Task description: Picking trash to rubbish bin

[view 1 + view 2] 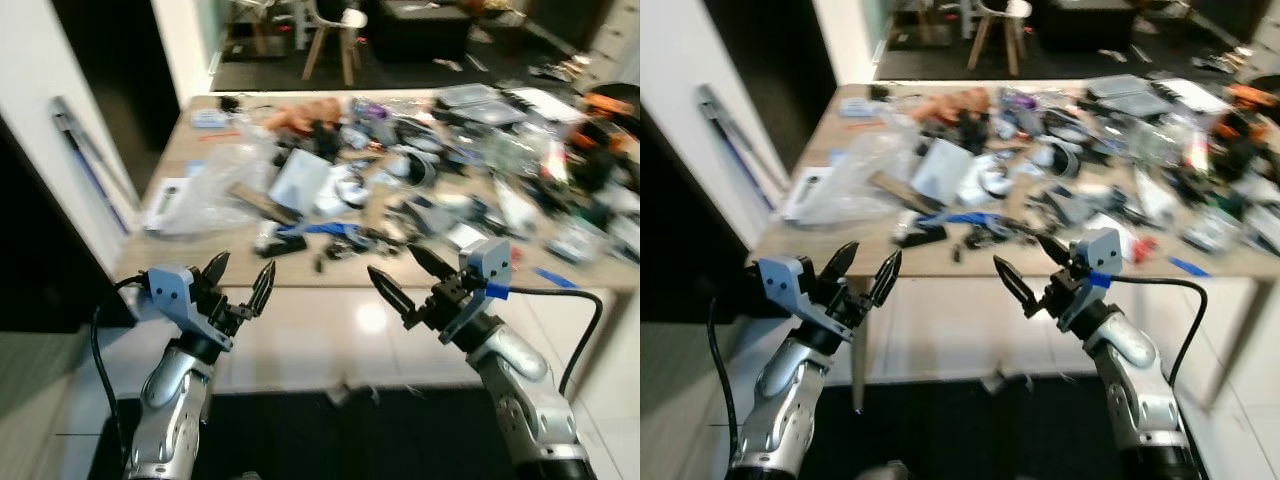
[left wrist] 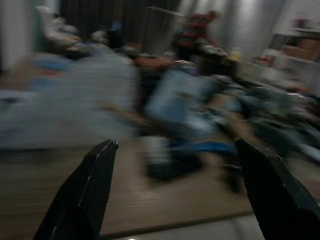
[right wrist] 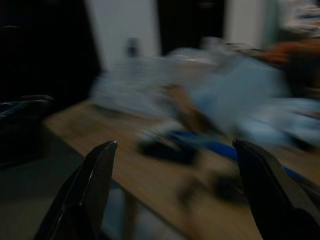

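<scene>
Wooden and heavily cluttered, the bench (image 1: 300,275) stands ahead of the robot against a pale tiled floor (image 1: 370,330), with chairs (image 1: 335,35) in the dim room beyond. No bin can be made out, and which piece of trash is meant is a judgement: the likeliest is the crumpled clear plastic bag (image 1: 215,190), lying at about ten o'clock on the bench, near its left edge. Its long axis runs roughly from eight to two o'clock, though blur softens its outline. Just beside it at three o'clock lie a pale blue sheet (image 1: 300,180) and a dark tangle of small parts (image 1: 340,240).

Both arms are raised short of the bench edge. The left end effector (image 1: 238,280) is released, fingers spread; the right end effector (image 1: 410,272) likewise gapes empty. Steadying first seems wise (everything is smeared), then reaching with the left, pinching the bag across its short width.
</scene>
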### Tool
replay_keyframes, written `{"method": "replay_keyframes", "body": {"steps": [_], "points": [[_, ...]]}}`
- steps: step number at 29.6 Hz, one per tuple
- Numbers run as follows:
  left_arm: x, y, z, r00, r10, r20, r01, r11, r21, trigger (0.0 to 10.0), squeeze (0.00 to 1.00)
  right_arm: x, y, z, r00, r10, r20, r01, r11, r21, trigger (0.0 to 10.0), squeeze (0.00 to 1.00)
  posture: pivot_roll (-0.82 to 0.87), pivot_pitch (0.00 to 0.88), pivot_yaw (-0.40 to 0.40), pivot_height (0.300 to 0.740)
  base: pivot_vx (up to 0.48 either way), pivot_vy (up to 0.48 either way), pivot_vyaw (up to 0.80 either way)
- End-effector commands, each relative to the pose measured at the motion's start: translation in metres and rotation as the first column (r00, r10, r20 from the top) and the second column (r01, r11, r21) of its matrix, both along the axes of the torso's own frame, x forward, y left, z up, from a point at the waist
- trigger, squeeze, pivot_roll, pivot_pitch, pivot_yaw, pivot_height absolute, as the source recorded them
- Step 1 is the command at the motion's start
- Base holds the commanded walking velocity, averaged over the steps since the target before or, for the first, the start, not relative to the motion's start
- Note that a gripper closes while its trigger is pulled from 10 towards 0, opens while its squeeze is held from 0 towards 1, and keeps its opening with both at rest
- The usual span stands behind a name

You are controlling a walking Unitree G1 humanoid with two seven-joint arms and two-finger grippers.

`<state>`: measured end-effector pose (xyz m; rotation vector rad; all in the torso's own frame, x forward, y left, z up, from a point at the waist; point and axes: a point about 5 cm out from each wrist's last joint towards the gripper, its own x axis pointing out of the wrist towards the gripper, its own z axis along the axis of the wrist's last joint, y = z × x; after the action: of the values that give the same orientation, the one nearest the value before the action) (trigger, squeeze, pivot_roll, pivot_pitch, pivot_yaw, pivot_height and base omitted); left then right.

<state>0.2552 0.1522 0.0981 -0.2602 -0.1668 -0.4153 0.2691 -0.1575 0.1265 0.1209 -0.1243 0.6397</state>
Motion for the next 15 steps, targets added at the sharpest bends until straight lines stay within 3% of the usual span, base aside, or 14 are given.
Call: {"method": "replay_keyframes", "body": {"steps": [1, 15], "points": [[0.0001, -0.0020, -0.0005, 1.000, -0.007, -0.005, 0.007, 1.000, 0.002, 10.0, 0.00, -0.0014, -0.0039, 0.0016, 1.000, -0.002, 0.002, 0.002, 1.000, -0.004, 10.0, 0.00, -0.01, 0.000, -0.022, 0.740, 0.360, 0.000, 0.73], [-0.0001, -0.0037, -0.0009, 1.000, -0.007, -0.006, 0.007, 1.000, -0.030, 10.0, 0.00, 0.0003, -0.0094, 0.0058, 0.999, 0.039, 0.001, -0.038, 0.996, -0.083, 10.0, 0.00, -0.01, 0.000, -0.029, 0.740, 0.354, 0.000, 0.04]]}}
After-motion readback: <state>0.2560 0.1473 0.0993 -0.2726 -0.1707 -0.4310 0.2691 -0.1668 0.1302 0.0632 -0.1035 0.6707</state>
